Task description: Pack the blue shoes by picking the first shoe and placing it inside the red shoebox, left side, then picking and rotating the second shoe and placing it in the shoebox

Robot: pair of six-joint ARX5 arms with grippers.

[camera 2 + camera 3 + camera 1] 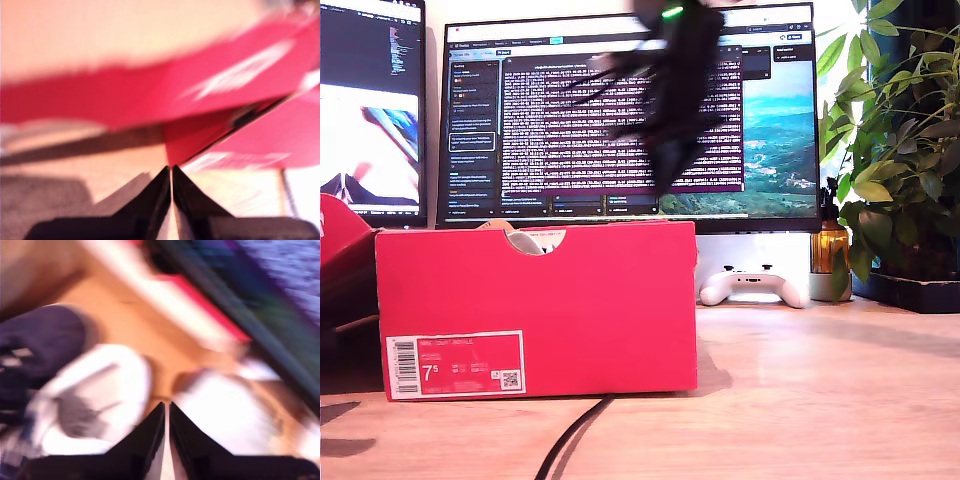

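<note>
The red shoebox point(535, 310) stands on the wooden desk at the exterior view's left, with a white "7.5" label low on its front. Something white point(535, 242) shows through its finger notch. A blurred black arm point(670, 90) hangs high in front of the monitor; I cannot tell which arm it is. My first gripper point(171, 170) is shut and empty, pointing at blurred red shoebox point(190, 85) cardboard. My second gripper point(166, 405) is shut and empty. Just past its tips lies a blue shoe point(45, 335) with white lining point(95, 390), apart from the fingers.
A wide monitor point(620, 120) stands behind the box, and a second screen point(370, 100) at the exterior view's left. A white game controller point(755, 285), an amber bottle point(830, 245) and a plant point(900, 140) stand at its right. A black cable point(570, 440) runs along the desk front.
</note>
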